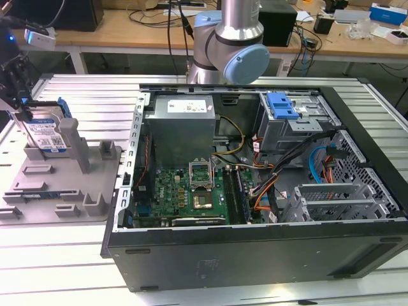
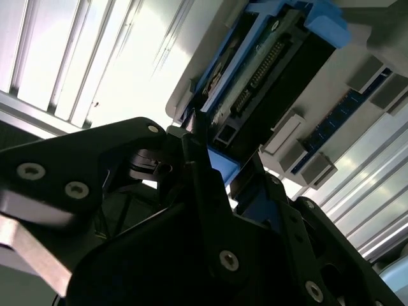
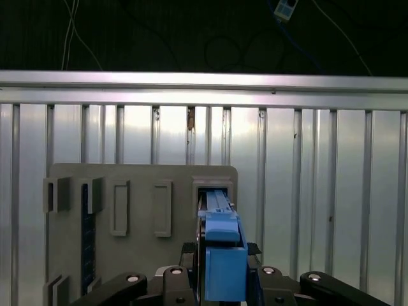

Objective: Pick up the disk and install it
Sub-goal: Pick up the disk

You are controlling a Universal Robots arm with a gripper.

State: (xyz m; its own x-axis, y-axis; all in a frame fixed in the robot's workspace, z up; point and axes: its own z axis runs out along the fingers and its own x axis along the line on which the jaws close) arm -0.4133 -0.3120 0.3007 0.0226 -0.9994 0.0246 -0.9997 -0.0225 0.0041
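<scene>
Workshop setting with pale wooden benches [image 1: 127, 29] at the rear and a ribbed aluminium table [image 1: 64, 268] in front. Black metal computer tower case [image 1: 255, 255], lying on its side with the panel off and the interior exposed; green circuit board [image 1: 185, 191] on its floor, grey power supply box [image 1: 182, 124] at the back. Silver-and-blue jointed robot arm [image 1: 226, 44], standing behind the case. Flat grey plastic fixture tray with upright slots [image 1: 38, 185], on the table at the exterior view's left, just beside the case. Flat rectangular silver disk with white-and-blue label and bright blue plastic carrier [image 1: 46, 134], standing on edge in a slot of the tray. Black gripper [image 3: 223, 284], at the disk's upper end, its fingers [image 2: 197, 159] drawn in tight against either side of the blue carrier.
</scene>
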